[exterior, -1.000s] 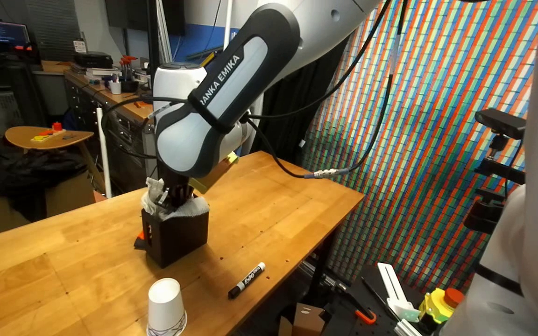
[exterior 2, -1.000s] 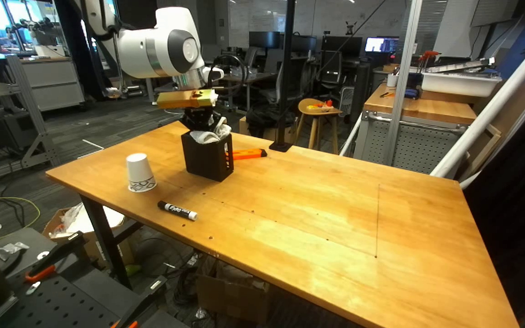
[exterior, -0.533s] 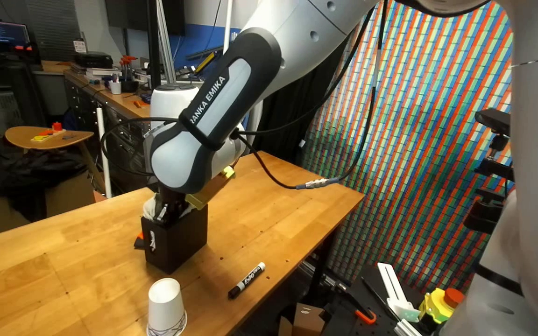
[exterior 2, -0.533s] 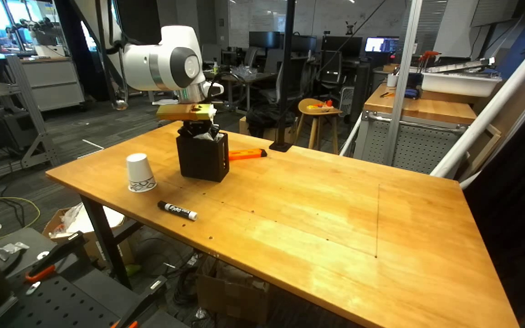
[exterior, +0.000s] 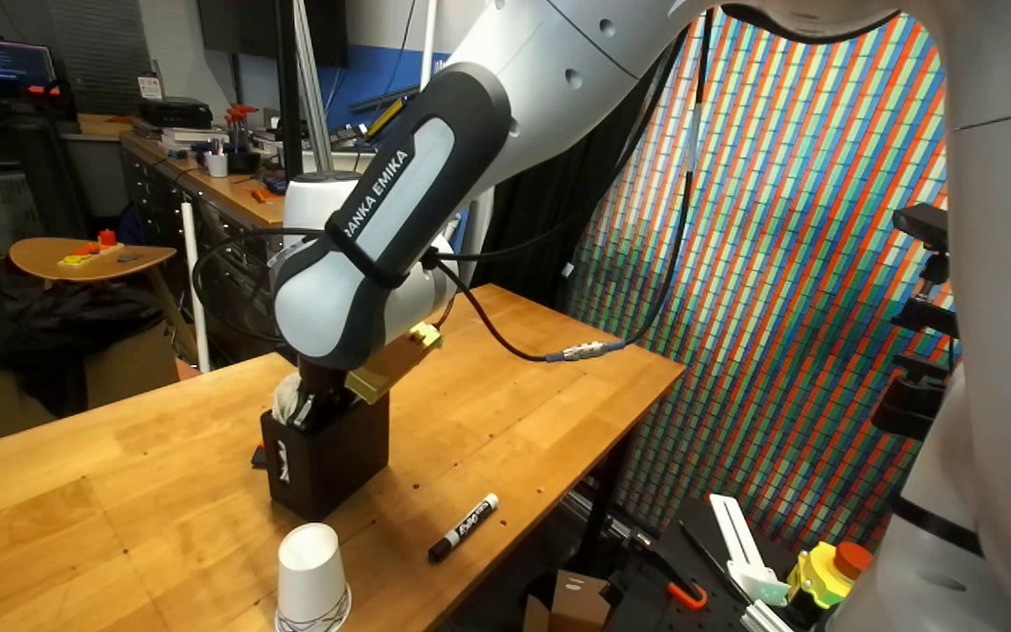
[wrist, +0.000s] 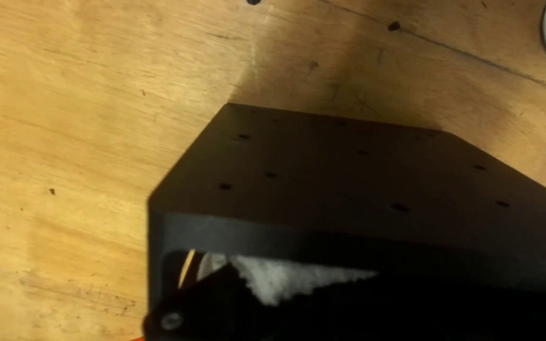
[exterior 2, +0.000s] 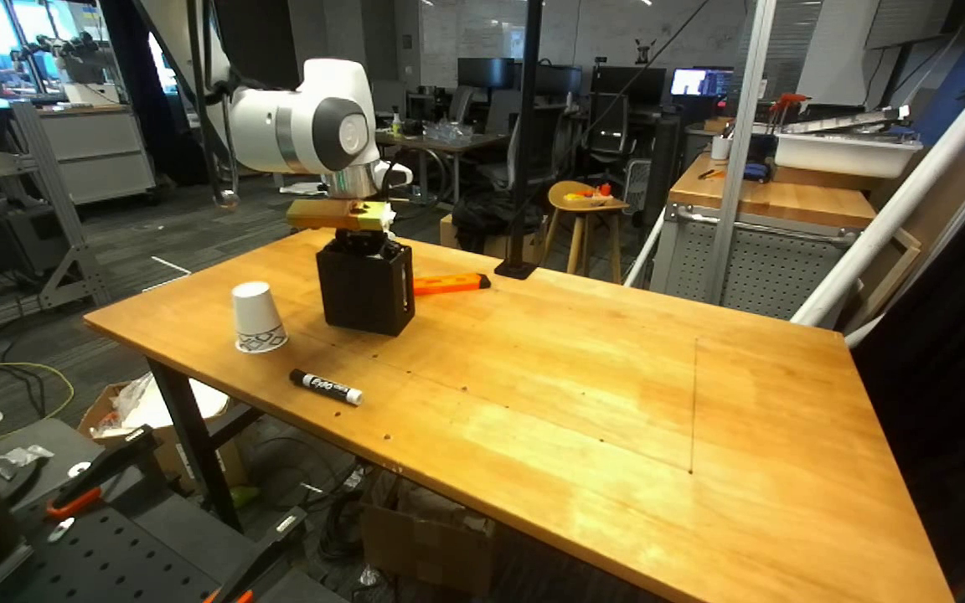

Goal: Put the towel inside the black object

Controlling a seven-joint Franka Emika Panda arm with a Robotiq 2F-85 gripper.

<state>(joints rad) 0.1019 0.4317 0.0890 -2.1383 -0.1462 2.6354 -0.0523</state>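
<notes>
The black box (exterior: 330,465) stands upright on the wooden table in both exterior views (exterior 2: 363,291), and its side fills much of the wrist view (wrist: 330,170). My gripper (exterior: 317,408) reaches down into the box's open top, also in an exterior view (exterior 2: 363,243). Its fingertips are hidden inside, so I cannot see whether they are apart or closed. The white towel (exterior: 286,399) is mostly inside the box. A bit bulges above the rim beside the gripper, and white shows through the side slot. In the wrist view the towel (wrist: 277,277) shows between rim and dark gripper.
A white paper cup (exterior: 308,566) stands upside down close to the box, also in an exterior view (exterior 2: 256,316). A black and white marker (exterior 2: 326,388) lies near the table edge. An orange tool (exterior 2: 451,285) lies right behind the box.
My gripper has moved down into the box, and the towel has sunk with it so less shows above the rim. The box has slid slightly toward the cup.
</notes>
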